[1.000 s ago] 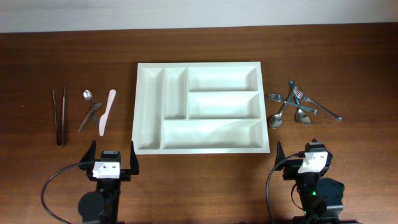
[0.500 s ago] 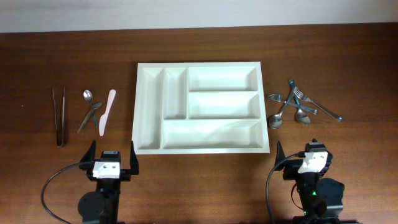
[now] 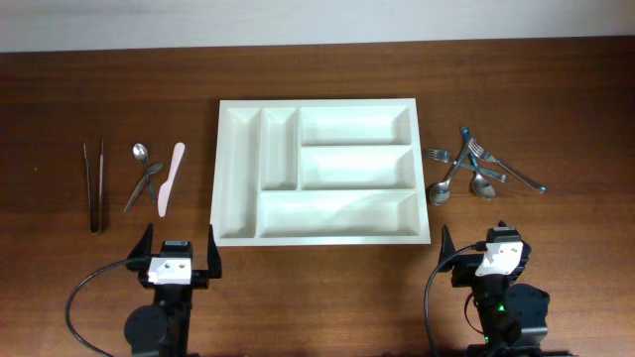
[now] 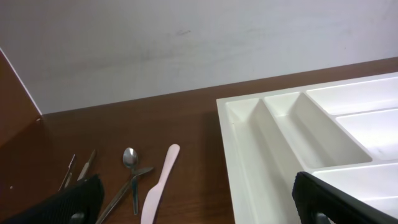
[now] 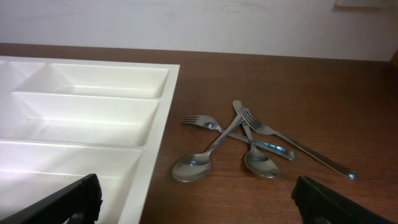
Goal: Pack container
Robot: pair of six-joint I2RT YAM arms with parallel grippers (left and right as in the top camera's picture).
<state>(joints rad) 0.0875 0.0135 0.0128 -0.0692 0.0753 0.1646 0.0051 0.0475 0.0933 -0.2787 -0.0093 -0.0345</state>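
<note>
**A:** Where is the container?

**B:** The white container (image 3: 316,102) lies flat in the middle of the brown bench (image 3: 556,79). It has two narrow slots on its left side and three long ones beside them.

**A:** And the hands?

**B:** The left hand (image 3: 180,238) and the right hand (image 3: 486,246) sit at the near edge. Both have their fingers spread wide and grip nothing. Tweezers (image 3: 94,185), a small spoon (image 3: 140,153) and a pale spatula (image 3: 171,178) lie left of the container. A heap of steel forks and spoons (image 3: 476,171) lies to its right.
</note>
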